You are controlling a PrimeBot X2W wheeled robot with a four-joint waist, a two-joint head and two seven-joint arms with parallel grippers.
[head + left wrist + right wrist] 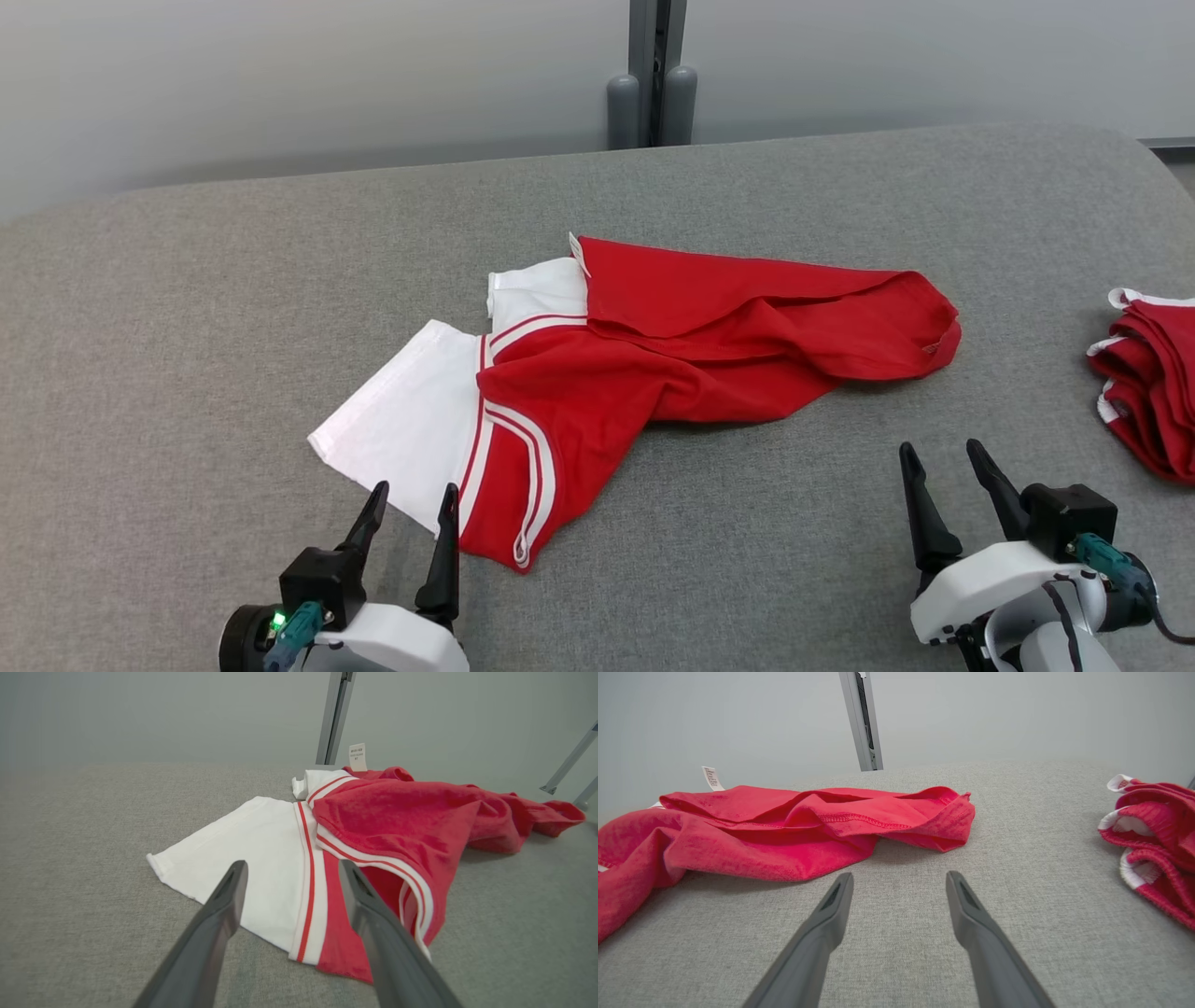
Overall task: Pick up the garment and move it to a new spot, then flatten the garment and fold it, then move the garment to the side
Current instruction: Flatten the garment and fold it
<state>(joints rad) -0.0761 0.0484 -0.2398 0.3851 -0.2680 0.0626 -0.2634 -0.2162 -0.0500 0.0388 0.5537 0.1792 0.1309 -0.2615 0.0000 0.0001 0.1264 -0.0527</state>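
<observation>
A red and white garment (pixel 644 373) lies crumpled in the middle of the grey padded surface (pixel 187 327), its white sleeve (pixel 411 420) spread toward the front left. My left gripper (pixel 417 498) stands open at the garment's near left edge, its fingers over the white sleeve (pixel 243 849) and the striped red hem, holding nothing. My right gripper (pixel 939 453) is open over bare grey surface, in front of the garment's right end (pixel 924 816) and apart from it. A small white label (pixel 579 252) sticks up at the garment's back edge.
A second red and white garment (pixel 1153 373) lies bunched at the right edge of the surface, also in the right wrist view (pixel 1153 844). A grey post (pixel 653 75) stands behind the surface against a pale wall. Bare grey surface lies between the two garments.
</observation>
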